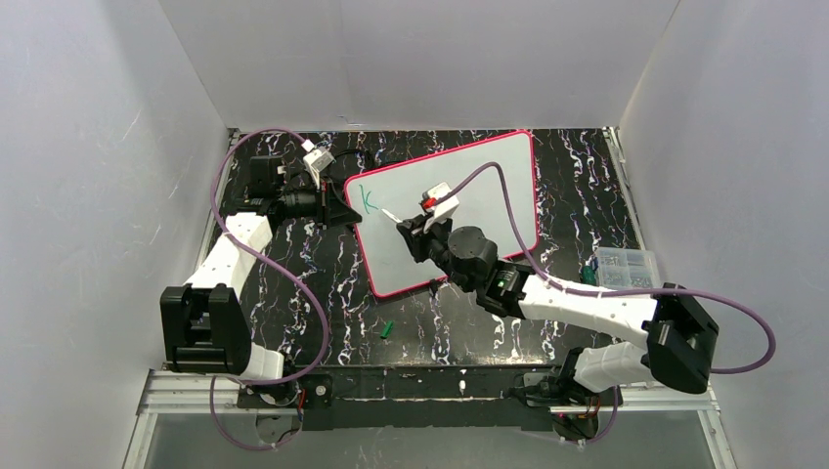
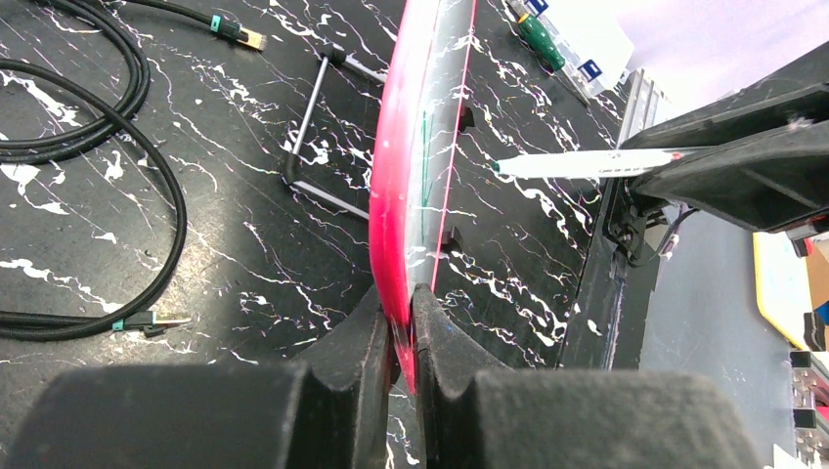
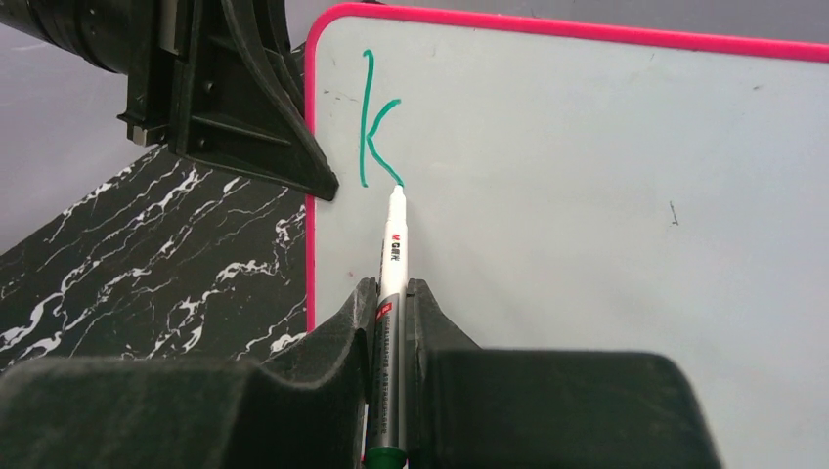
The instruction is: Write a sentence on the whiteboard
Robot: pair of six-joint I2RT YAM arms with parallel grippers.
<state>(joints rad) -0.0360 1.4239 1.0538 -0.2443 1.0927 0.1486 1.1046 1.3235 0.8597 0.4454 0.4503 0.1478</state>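
Top external view: the whiteboard [image 1: 479,195] sits in the middle of the black marbled table [image 1: 323,283], turned at an angle to the table's edges. The left gripper [image 1: 344,210] meets its left edge near the top corner. The right gripper [image 1: 415,230] reaches over the board, holding a white marker [image 1: 391,215]. A single green k [image 1: 368,200] stands near the board's upper left corner. A small green cap [image 1: 386,329] lies on the table in front of the board, and a clear plastic box [image 1: 626,269] sits well off to the right.

Left wrist view: the left gripper's fingers [image 2: 376,332] are clamped on the whiteboard's pink rim [image 2: 396,176], and the board is seen edge-on. The marker [image 2: 587,163] points at the board's face from the right. Black cables [image 2: 147,147] lie on the table to the left.

Right wrist view: the right gripper's fingers [image 3: 427,313] are pressed together on the marker's barrel [image 3: 394,244]. The marker's green tip is held off the white surface [image 3: 587,195], in line with the end of the lower leg of the k [image 3: 376,127]. The left gripper [image 3: 244,107] holds the rim just left of the letter.
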